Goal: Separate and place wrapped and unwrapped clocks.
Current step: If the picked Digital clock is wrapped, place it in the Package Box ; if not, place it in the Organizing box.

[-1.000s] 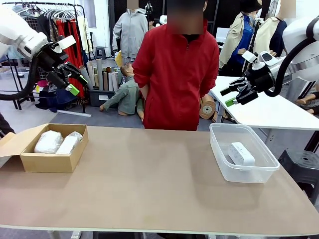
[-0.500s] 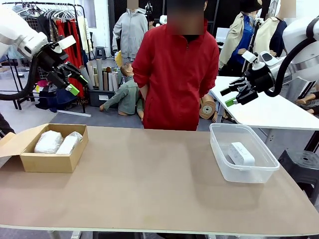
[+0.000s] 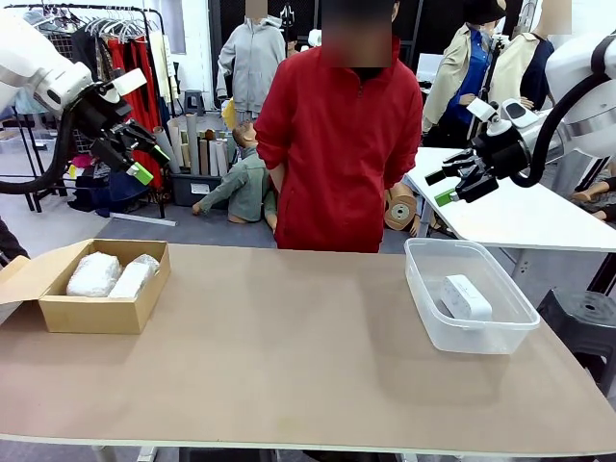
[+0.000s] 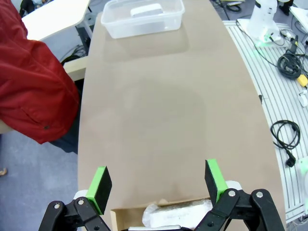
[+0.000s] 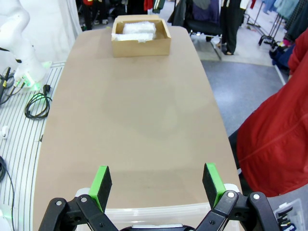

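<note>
While nothing has moved in the last second, both wrapped clocks (image 3: 108,274) sit in the box (image 3: 58,313), bare clock (image 3: 467,296) in the tub (image 3: 515,327); left gripper (image 3: 146,164) and right gripper (image 3: 440,187) hang high, fingers apart, empty. Sorting looks finished.

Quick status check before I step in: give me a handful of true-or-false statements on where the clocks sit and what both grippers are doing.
1. Both wrapped clocks lie in the cardboard box. True.
2. The unwrapped clock lies loose on the bare table. False: it lies inside the clear plastic tub.
3. The left gripper is open and holds nothing. True.
4. The right gripper is shut on a clock. False: it is open, empty, raised above the tub.
5. The person's hand is reaching into the box. False: the person in the red jacket stands at the far side with no hand over the table.
</note>
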Tool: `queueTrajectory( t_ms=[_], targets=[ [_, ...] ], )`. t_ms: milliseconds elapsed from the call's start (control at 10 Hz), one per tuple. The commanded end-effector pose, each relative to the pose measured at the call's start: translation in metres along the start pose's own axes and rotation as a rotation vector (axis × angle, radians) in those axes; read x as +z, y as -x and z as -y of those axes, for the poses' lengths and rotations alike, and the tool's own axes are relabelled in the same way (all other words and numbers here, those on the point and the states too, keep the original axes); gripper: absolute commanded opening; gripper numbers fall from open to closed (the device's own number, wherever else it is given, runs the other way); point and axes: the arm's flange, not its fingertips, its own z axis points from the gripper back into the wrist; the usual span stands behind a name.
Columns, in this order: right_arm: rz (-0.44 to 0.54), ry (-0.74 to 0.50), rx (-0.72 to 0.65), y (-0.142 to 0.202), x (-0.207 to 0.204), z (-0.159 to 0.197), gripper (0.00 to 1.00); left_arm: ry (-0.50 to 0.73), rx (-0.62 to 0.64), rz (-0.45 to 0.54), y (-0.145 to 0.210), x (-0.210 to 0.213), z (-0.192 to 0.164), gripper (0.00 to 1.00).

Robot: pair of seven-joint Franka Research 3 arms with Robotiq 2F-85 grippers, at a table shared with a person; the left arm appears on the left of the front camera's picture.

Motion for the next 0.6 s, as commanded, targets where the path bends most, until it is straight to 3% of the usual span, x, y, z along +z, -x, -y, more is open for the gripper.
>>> queueTrajectory(
  t_ms=[0,500],
  targets=[
    [0.003,0.006,0.013,-0.0017,0.0009,-0.0007,1.00,-0.001,-0.008,0.001,-0.0004,-0.0002,0.0000,1.00],
    [0.003,0.006,0.013,-0.0017,0.0009,-0.0007,1.00,-0.001,-0.008,0.001,-0.0004,-0.0002,0.0000,1.00]
  ],
)
